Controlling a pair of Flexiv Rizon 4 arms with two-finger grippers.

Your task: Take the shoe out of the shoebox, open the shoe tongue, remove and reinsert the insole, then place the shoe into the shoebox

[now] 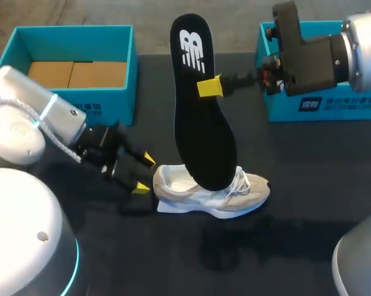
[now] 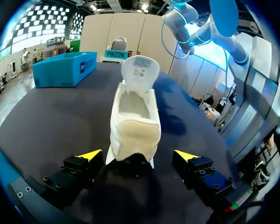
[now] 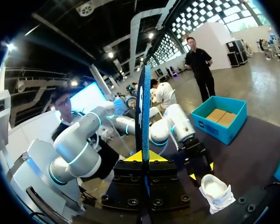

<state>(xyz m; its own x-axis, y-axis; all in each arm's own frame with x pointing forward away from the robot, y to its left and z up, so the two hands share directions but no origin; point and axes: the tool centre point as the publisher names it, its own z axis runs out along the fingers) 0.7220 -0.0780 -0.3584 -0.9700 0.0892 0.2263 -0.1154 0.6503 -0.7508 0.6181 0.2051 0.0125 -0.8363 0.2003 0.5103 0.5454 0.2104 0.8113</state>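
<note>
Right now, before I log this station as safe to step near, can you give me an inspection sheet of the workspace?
Surface: black table.
Job's things: pale shoe mid-table; black insole upright, lower end in the air well above shoe; open teal box far left.
Clutter: second teal box far right.
Grippers: right gripper shut on insole; left gripper open, fingers flanking shoe's heel.
Cables: white cable on left arm.
Surroundings: people in the hall.

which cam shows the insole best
Head view: the insole shows its broad black face, held by the right pincer, lower end well above the shoe. Right wrist view shows it edge-on; the left wrist view doesn't clearly show it.
</note>
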